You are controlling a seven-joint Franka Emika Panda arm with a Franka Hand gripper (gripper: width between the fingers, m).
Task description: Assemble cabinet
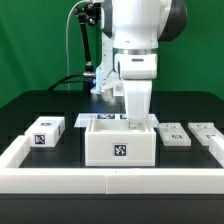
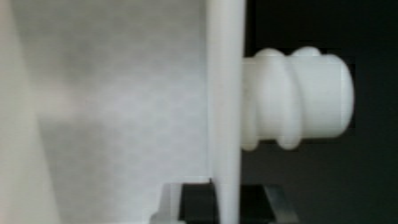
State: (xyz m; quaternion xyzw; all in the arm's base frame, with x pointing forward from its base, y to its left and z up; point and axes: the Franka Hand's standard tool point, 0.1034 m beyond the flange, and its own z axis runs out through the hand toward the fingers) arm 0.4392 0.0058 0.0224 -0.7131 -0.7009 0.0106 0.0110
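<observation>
The cabinet (image 1: 120, 143) is a white open-topped box with a tag on its front, standing in the middle of the black table. My gripper (image 1: 136, 118) reaches down from above into its top at the far right wall, with the fingertips hidden by the rim. In the wrist view, a thin white wall of the cabinet (image 2: 226, 90) runs between my two black finger pads (image 2: 192, 201). The pads sit tight against both sides of it. A ribbed white round knob (image 2: 295, 98) sticks out from that wall. My gripper (image 2: 228, 203) is shut on the wall.
A small white tagged block (image 1: 46, 132) lies at the exterior view's left of the cabinet. Two flat white tagged pieces (image 1: 175, 134) (image 1: 207, 131) lie at its right. The low white border rail (image 1: 110, 178) runs along the front and sides. The marker board (image 1: 104, 117) lies behind the cabinet.
</observation>
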